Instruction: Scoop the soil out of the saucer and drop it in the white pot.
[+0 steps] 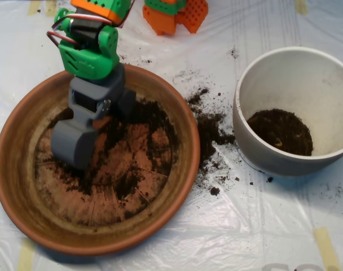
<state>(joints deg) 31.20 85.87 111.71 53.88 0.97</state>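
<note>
The terracotta saucer (25, 186) lies at the left, its floor smeared with thin dark soil (152, 127) that is thickest toward the upper right. My grey scoop (75, 147) hangs from the green and orange arm and rests down inside the saucer on its left half, tip against the floor among the soil. Its two shells are open. The white pot (307, 79) stands at the right, apart from the saucer, with a dark heap of soil (280, 131) at its bottom.
Spilled soil (211, 127) lies on the white plastic sheet between saucer and pot. An orange and green part (177, 14) stands at the top edge. Yellow tape strips hold the sheet at the corners.
</note>
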